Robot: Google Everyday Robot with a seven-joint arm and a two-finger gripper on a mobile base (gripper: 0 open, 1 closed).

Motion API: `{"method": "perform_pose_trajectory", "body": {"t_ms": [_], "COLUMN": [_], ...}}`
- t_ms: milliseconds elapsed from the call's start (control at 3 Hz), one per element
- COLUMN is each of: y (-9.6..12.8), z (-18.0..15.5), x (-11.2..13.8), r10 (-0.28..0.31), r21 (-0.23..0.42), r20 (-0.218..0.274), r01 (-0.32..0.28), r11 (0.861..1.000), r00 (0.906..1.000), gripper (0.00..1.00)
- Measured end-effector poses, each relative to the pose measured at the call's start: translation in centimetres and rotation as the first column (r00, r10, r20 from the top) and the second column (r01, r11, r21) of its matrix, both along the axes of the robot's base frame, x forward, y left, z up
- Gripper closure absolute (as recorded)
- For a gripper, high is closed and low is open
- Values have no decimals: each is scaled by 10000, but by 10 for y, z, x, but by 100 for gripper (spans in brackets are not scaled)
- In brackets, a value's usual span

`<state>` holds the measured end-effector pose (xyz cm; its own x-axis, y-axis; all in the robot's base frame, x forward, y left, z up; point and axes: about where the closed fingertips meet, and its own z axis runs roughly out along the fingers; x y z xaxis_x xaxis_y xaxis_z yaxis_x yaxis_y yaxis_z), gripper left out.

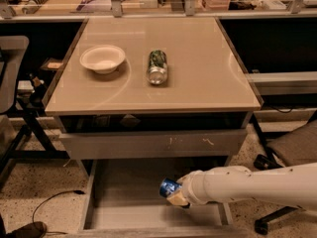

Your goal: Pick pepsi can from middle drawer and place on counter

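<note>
The pepsi can (169,187), small and dark blue with a silver end, is held in my gripper (175,194) over the open middle drawer (124,195). The drawer is wide, shallow and grey, and pulled out below the table. My white arm reaches in from the right, and the gripper is shut on the can, which is tilted with its end facing left. The counter (198,58), a glossy beige tabletop, lies above and behind the drawer.
A white bowl (103,58) and a green-patterned silver can (158,67) lying on its side rest on the counter. A shut grey drawer front with white scratches (153,144) sits above the open drawer. Chairs stand at left (10,83) and right (292,148).
</note>
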<state>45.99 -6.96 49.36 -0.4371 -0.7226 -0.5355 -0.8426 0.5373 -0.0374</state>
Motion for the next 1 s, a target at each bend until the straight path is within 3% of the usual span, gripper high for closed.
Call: {"method": "perform_pose_trajectory", "body": {"t_ms": [333,1000], "y": [-21,-39], "z": [42,71], "x": [-10,-13], "r10": [-181,-483], "r21": [-486,-568], "r20": [-87,-103], "r01": [177,477], "r11": [9987,9972], "r00": [9998,9988], "gripper": [100,100]}}
